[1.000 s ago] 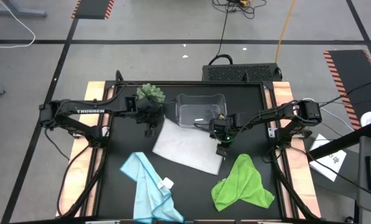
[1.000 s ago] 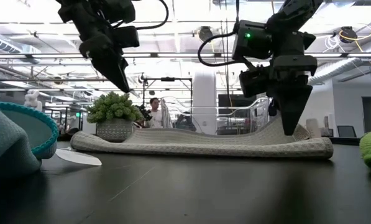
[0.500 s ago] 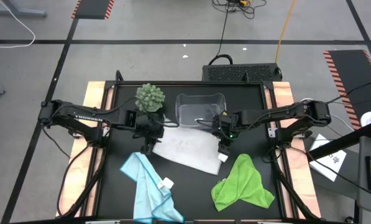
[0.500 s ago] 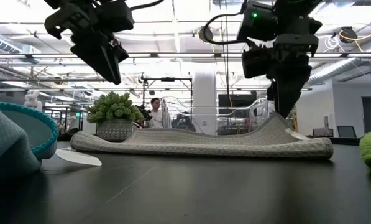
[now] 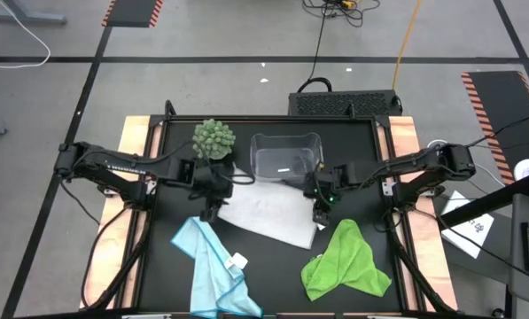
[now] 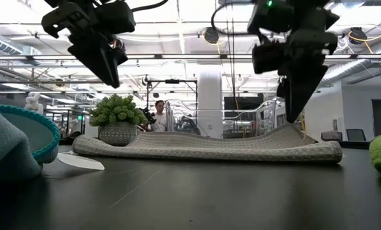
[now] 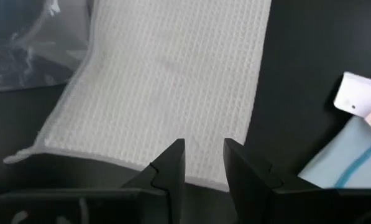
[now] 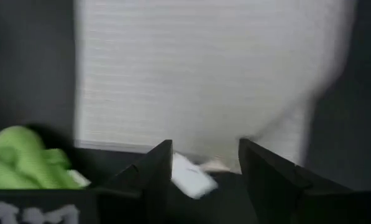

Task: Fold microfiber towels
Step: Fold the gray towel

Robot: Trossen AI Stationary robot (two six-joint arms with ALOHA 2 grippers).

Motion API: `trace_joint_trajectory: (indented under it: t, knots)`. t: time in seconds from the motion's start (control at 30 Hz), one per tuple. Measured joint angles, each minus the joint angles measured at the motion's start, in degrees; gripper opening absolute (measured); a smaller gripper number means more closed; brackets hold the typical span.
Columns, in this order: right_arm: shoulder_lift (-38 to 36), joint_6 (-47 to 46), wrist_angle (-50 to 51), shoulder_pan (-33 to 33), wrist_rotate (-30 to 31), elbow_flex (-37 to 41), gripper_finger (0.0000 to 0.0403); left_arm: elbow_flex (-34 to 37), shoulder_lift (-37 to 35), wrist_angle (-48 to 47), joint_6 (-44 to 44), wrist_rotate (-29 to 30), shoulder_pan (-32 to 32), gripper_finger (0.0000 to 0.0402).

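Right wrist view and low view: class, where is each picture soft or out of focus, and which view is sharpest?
Right wrist view: the white towel and green towel are smeared, weave barely readable. Low view: the blue towel nearest the lens is a soft blur, while the plant behind is clearer. Left wrist view: sharpest, showing the white towel's weave crisply.
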State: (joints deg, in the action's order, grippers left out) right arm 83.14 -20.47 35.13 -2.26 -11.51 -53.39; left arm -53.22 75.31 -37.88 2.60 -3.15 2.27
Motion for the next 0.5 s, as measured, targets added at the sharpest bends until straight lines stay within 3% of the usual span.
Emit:
trace_joint_trajectory:
  t: [0.2, 0.5]
  knots:
    - [0.4, 0.3, -6.2, -9.2, 2.4, 0.0, 0.0178, 6.2, 0.0, 6.5, 0.0, 2.6, 4.8, 0.0113]
    - [0.9, 1.6, -8.9, -21.1, 13.8, 0.0, 0.0178, 16.1, 0.0, 12.9, -1.8, 22.1, 11.4, 0.0113]
